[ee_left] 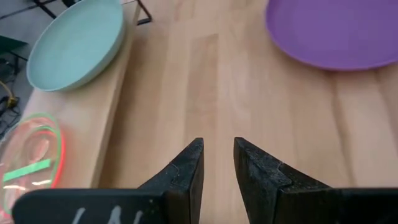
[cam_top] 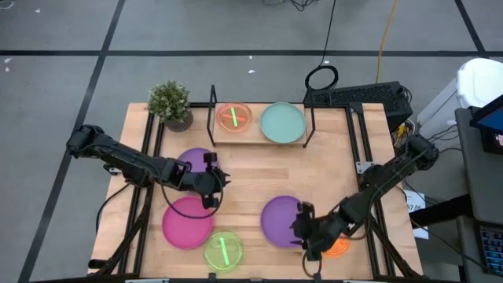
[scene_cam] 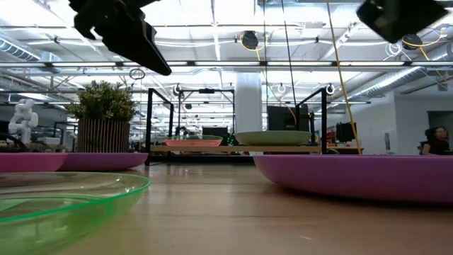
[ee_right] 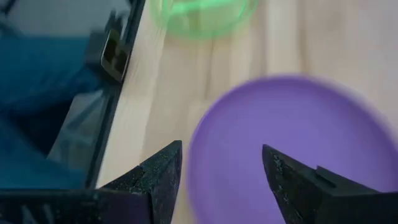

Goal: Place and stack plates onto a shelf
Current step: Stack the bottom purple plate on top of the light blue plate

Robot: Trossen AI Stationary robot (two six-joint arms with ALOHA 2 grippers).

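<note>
The shelf (cam_top: 256,132) stands at the table's far edge. On it sit a teal plate (cam_top: 282,123) and a small translucent stack with red and green rims (cam_top: 233,117). Flat on the table lie a purple plate (cam_top: 194,159), a magenta plate (cam_top: 187,223), a lime-green plate (cam_top: 223,251), a second purple plate (cam_top: 281,220) and an orange plate (cam_top: 339,247) half under the right arm. My left gripper (ee_left: 217,152) hovers over bare wood beside the left purple plate, its fingers a narrow gap apart. My right gripper (ee_right: 222,155) is open above the second purple plate (ee_right: 292,149).
A potted plant (cam_top: 170,103) stands at the far left corner beside the shelf. Black frame rails run along the table's left and right sides. Bare wood lies in the table's middle between shelf and plates (cam_top: 259,173).
</note>
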